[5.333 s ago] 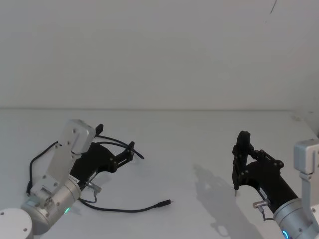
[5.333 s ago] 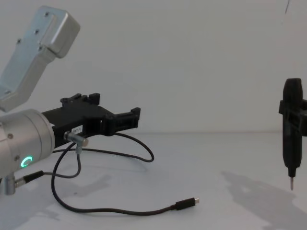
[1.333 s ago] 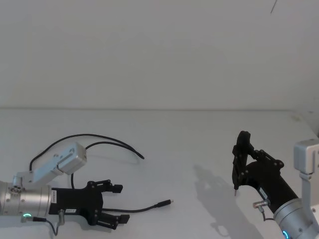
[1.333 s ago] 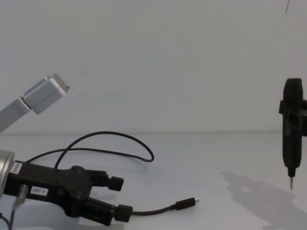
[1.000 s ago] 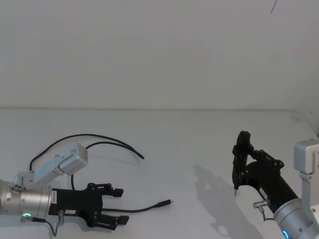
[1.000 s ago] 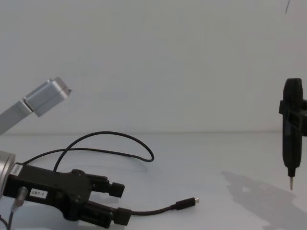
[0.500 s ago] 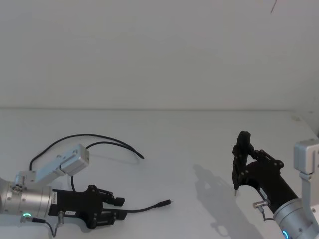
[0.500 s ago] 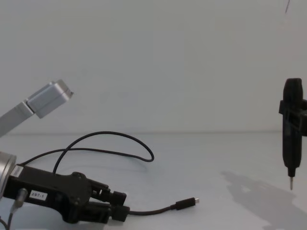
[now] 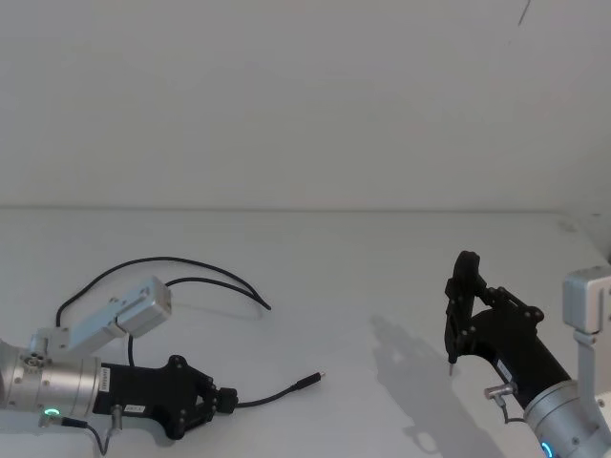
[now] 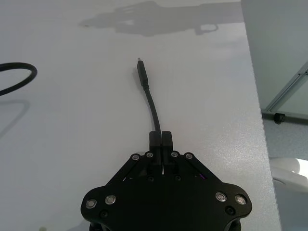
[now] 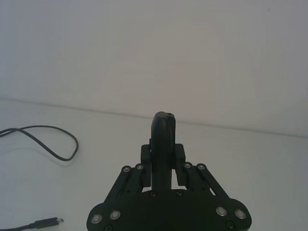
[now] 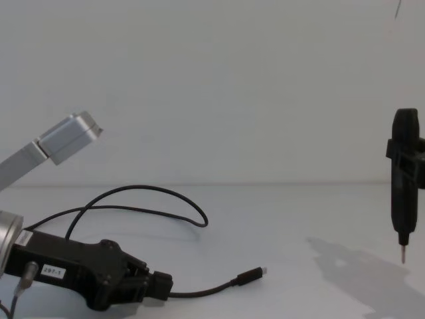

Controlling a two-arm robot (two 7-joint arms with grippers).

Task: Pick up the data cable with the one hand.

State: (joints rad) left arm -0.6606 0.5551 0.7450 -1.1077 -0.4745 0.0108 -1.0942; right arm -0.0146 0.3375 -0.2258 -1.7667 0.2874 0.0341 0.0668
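The data cable (image 9: 272, 392) is a thin black cord lying in loops on the white table, and its small plug (image 9: 310, 380) points right. My left gripper (image 9: 227, 401), black with a white label, lies low over the table at the front left and is shut on the cable a short way behind the plug. The wrist view shows both fingertips (image 10: 155, 138) pressed together around the cord (image 10: 151, 103), with the plug (image 10: 141, 77) ahead. From the chest, the plug end (image 12: 251, 274) sits slightly off the surface. The cable's far loop (image 12: 153, 189) arcs behind the left gripper (image 12: 165, 284).
My right gripper (image 9: 470, 320) hangs at the right, shut on a slim black pen-shaped tool (image 9: 462, 277) whose metal tip (image 12: 402, 256) points down above the table. The white table (image 9: 363, 286) stretches between the arms, with a plain wall behind.
My left gripper's fingers have gone from open to shut on the cable. The plug end and the far loop have shifted slightly left. The right arm has not moved.
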